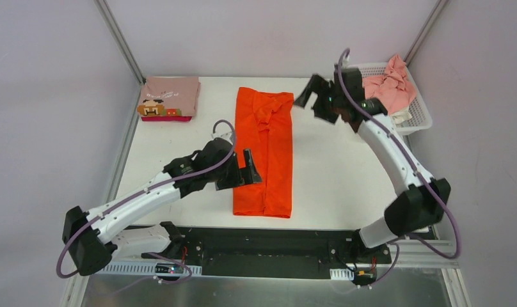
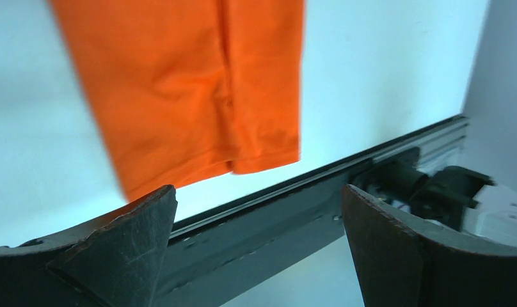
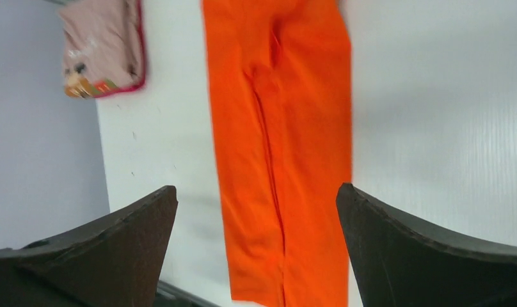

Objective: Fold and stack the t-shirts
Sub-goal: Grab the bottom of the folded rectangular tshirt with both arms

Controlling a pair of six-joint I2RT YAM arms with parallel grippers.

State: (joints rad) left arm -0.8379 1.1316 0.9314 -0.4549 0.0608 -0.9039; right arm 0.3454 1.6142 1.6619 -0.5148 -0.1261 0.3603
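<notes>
At table centre the orange t-shirt (image 1: pixel 263 153) lies in a long strip running 12 to 6. The left gripper (image 1: pixel 242 171) at its 9 o'clock edge and the right gripper (image 1: pixel 313 97) at its 1 o'clock corner both gape wide, empty. The folded dusty-pink shirt (image 1: pixel 171 94) sits at 10 o'clock.

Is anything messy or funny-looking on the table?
Only the pink shirt: it lies crumpled in the basket at the far right. The orange shirt is a flat long strip, and the folded stack sits tidy far left.

Orange t-shirt (image 1: pixel 263 150): plain bright orange. Dusty-pink t-shirt (image 1: pixel 173 89): brown-and-orange pixel cartoon face print. Magenta t-shirt (image 1: pixel 176 118): plain. Light pink t-shirt (image 1: pixel 390 86): plain. Lattice basket (image 1: pixel 422 119): white. Table (image 1: pixel 345 173): white.
</notes>
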